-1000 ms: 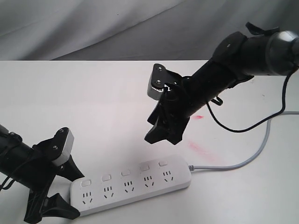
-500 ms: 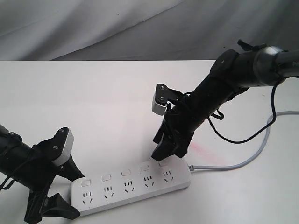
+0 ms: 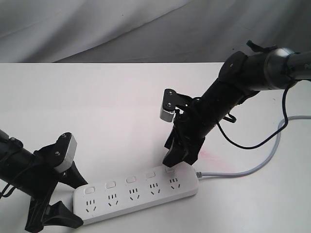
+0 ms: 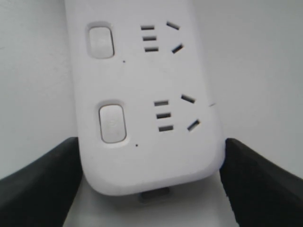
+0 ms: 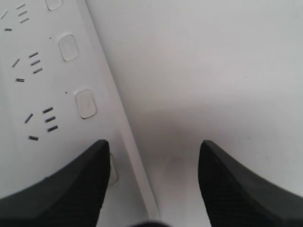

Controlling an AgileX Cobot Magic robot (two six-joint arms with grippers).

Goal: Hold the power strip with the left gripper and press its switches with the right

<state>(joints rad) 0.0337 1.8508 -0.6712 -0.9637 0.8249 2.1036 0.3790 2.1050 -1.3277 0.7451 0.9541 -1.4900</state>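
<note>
The left arm is cut off by the left and near edges of the exterior view. The switch nearest the cord [image 5: 112,172] is almost wholly hidden under one fingertip of the right gripper [image 3: 180,162]; only a sliver shows in the right wrist view. Whether it is pressed in cannot be told. The grey cord [image 3: 252,170] runs out of view at the right edge.

A second ago the right gripper hung higher and farther left, over bare table beyond the strip. It has since come down and to the right onto that last switch. The left gripper [image 3: 80,204] and the strip have not moved.

The power strip [image 3: 136,191] lies flat on the white table [image 3: 97,107], near the front, sockets facing up. Its long axis runs left to right, the right end slightly farther away, and the cord leaves that end. The row of switches [image 3: 131,179] lies along its far side.

The left gripper's fingers [image 4: 42,184] are spread wide and clamp the strip's rounded left end, one against each long edge. The right gripper's fingers stand apart and hold nothing: one is on the switch, the other over bare table just beyond the strip.
</note>
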